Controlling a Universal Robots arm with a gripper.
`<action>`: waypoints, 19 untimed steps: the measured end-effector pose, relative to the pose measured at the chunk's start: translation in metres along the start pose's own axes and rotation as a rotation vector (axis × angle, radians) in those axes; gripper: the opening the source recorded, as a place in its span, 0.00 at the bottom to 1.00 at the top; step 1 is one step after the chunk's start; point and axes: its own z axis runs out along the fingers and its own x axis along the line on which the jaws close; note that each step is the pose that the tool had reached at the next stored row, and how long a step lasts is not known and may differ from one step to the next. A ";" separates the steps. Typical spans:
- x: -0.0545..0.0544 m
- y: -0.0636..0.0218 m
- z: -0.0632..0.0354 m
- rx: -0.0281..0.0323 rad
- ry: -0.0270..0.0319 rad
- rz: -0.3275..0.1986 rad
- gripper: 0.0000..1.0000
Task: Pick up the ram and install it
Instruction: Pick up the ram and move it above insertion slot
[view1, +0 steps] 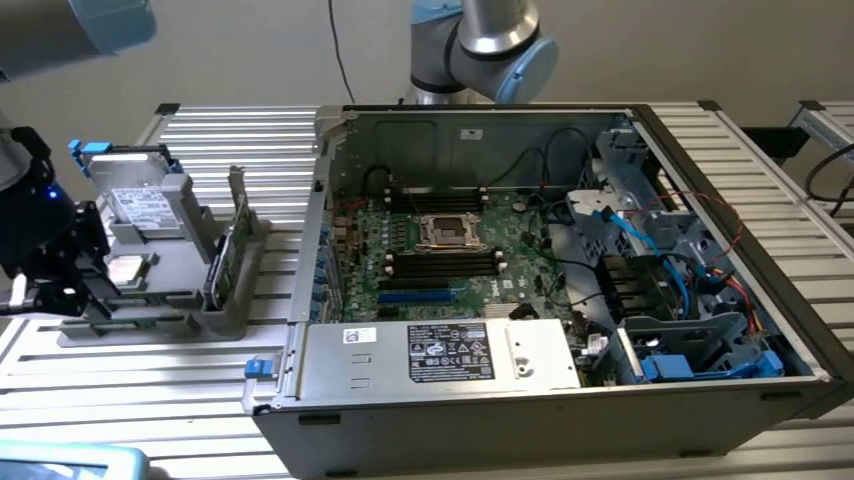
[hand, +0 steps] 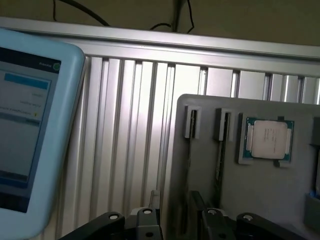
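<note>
We are seeing jaws hanging apart, empty, above gray holder (hand: 210, 165); off-line descent risking striking slot wall, missing ram (view1: 222, 268).

Silver all over to start: the table (view1: 214, 130) is bare aluminium, ribbed in long parallel slats. The holder (view1: 160, 325) on it is a flat mid-grey, with green cards (view1: 230, 262) and a silver drive (view1: 134, 195) that has bright blue tabs. The case (view1: 534, 430) is dark grey, and inside it the motherboard (view1: 501, 250) shows deep green, striped with black slots around a silver socket (view1: 451, 232). Blue cables (view1: 627, 235) loop through. The power supply (view1: 400, 355) is silver with a large black label. From the wrist, the gripper (hand: 177, 225) is black, the processor chip (hand: 270, 140) is silver with a green rim, and the tablet (hand: 65, 75) is cased in pale blue.
</note>
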 end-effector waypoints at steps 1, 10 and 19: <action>0.000 0.0000 0.0018 -0.0001 0.0000 0.000 0.36; -0.002 0.0001 0.0181 -0.0001 -0.0009 0.003 0.36; -0.017 0.0022 0.0345 0.0000 -0.0018 0.009 0.36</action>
